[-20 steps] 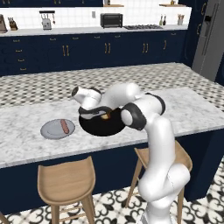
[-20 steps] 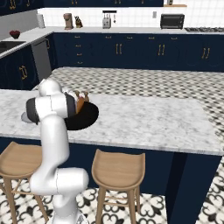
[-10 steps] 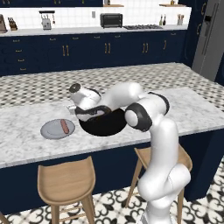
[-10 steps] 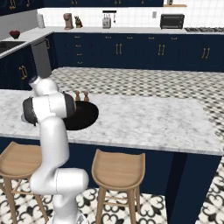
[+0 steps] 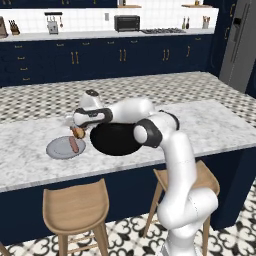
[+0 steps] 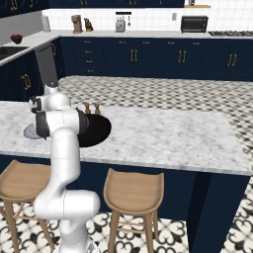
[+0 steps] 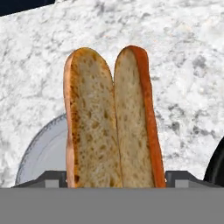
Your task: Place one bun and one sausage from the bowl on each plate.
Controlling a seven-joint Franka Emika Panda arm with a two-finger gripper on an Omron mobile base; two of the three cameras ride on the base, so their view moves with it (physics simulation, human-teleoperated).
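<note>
Left base view: camera behind the arm on its left, looking forward and down over the marble bench [image 5: 210, 125] toward the back kitchen wall. Right base view: the same bench [image 6: 163, 133] from behind-right — both share the black bowl [image 5: 116, 140] near the front edge. Hand view: very close, along the claw [image 7: 114, 175], facing the split bun [image 7: 113, 122] with bench surface behind it.

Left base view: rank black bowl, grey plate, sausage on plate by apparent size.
1. Wide round black bowl, largest.
2. Flat light grey plate, clearly smaller across.
3. Reddish-brown sausage lying on that plate, smallest.
All sit at similar depth, so the order is safe.
</note>
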